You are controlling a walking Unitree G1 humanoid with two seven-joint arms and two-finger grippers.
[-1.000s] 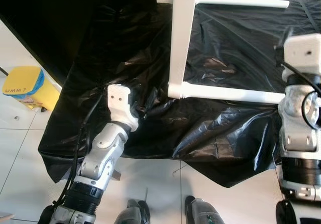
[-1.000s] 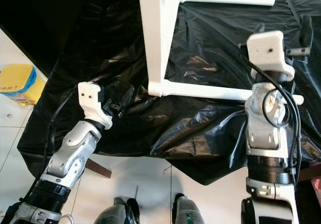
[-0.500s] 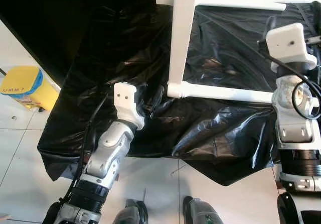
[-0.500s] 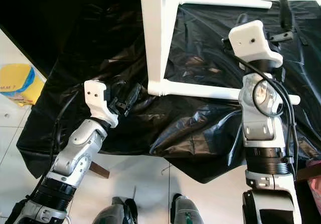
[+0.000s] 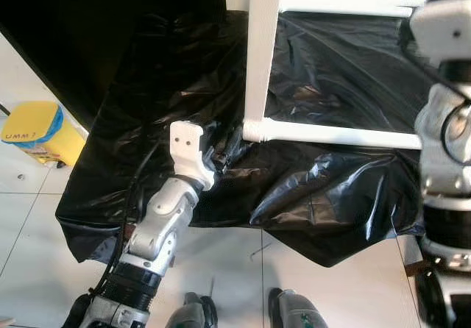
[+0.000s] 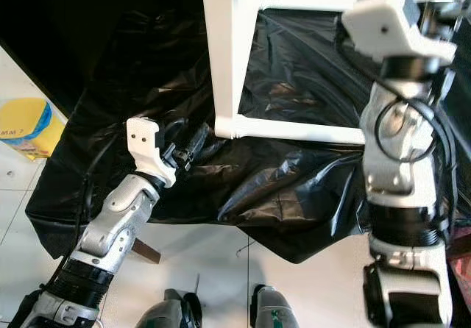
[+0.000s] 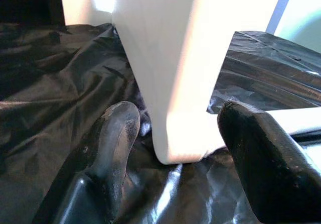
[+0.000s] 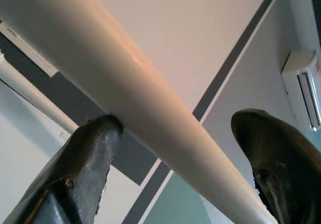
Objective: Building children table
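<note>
Both arms: silver metal links w/ black ribbed collars near base. White boxy wrist housings, left (image 5: 185, 138) w/ two small holes on face, right (image 6: 390, 20) one hole. Black cables loop along each forearm. End effector fingers (image 7: 113, 148) long, black, rounded tips, slightly scuffed. Grey feet (image 5: 291, 309) w/ green marking.

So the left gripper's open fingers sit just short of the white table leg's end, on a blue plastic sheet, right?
Not quite: the plastic sheet is black, not blue, as the left eye view shows. The rest holds: the left gripper is open, with its fingers just short of the white table leg at its end.
</note>
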